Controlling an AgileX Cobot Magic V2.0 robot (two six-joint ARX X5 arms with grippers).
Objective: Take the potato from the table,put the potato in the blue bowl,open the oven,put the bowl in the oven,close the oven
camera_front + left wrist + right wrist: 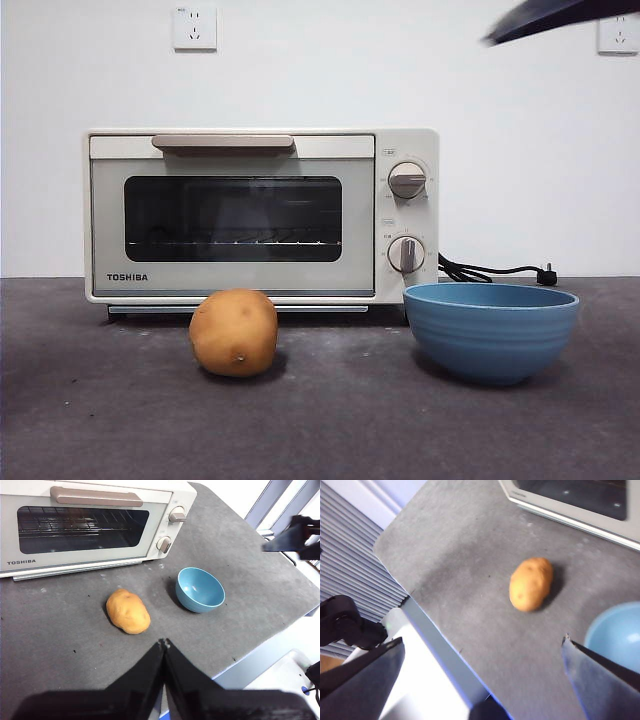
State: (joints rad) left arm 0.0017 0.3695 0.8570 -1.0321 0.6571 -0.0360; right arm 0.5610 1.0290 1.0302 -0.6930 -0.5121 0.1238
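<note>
The front view alone shows the wall behind the oven, with two sockets and the black cord trailing off beside the knobs; of the arms it shows only a dark tip at the top corner. The left wrist view shows the table edge that the front view leaves out, and the right pincer hanging in the air at the right.

The left pincer hangs over the table's near edge, its jaws pressed together and holding nothing. The potato lies just ahead of it, apart from it, between that edge and the oven door. The right pincer is spread wide and empty, above the near edge, with the potato well ahead of it.

The potato is a rounded oval, golden-brown, smooth, with a small dark spot. The blue bowl stands empty beside it, not touching. The oven door is shut.
</note>
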